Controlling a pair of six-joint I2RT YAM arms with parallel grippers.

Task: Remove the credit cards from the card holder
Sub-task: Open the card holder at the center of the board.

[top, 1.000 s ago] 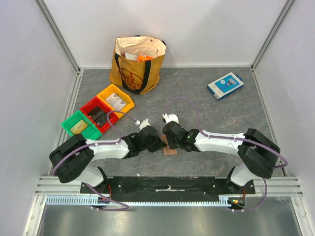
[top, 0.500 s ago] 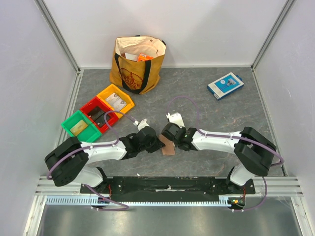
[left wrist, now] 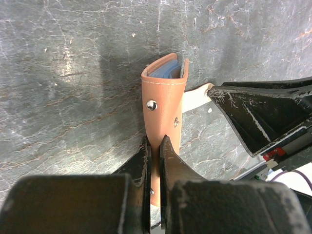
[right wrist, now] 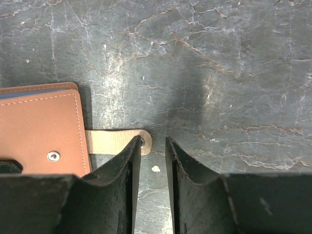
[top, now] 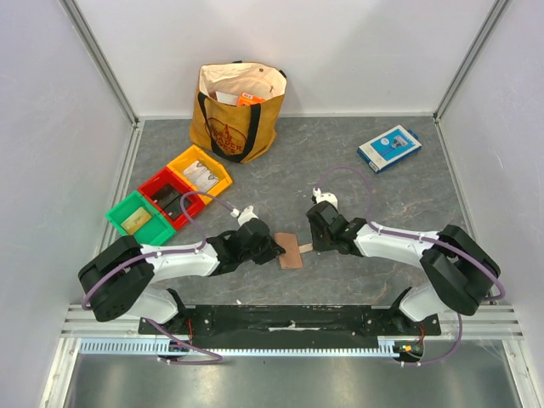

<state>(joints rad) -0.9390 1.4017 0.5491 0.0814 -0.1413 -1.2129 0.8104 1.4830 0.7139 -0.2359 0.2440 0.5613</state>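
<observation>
At the left of the dark grey marbled table [top: 357,187] three small plastic bins stand in a slanted row: a green bin [top: 140,217], a red bin [top: 170,197] and a yellow bin [top: 200,172] with a white printed sheet in it. Behind them, at the back wall, stands a mustard-yellow fabric tote bag [top: 238,110] with an open top. In the middle near the arms, the left gripper [top: 270,249] is closed tightly on the left edge of the pinkish-tan leather card holder [top: 291,252]. The card holder is folded, and in the left wrist view a bit of pale blue lining shows at its far end. I cannot tell if it rests on the table or is slightly lifted. Its pale snap tab [right wrist: 117,141] sticks out toward the right side. The credit cards cannot be made out in any view. The right gripper [top: 313,242] is just beside the card holder; its jaws stand narrowly apart with only table between them, and one fingertip [right wrist: 134,146] is at the end of the tab. Far to the right, well apart, lies a flat blue-and-white box [top: 389,148].
</observation>
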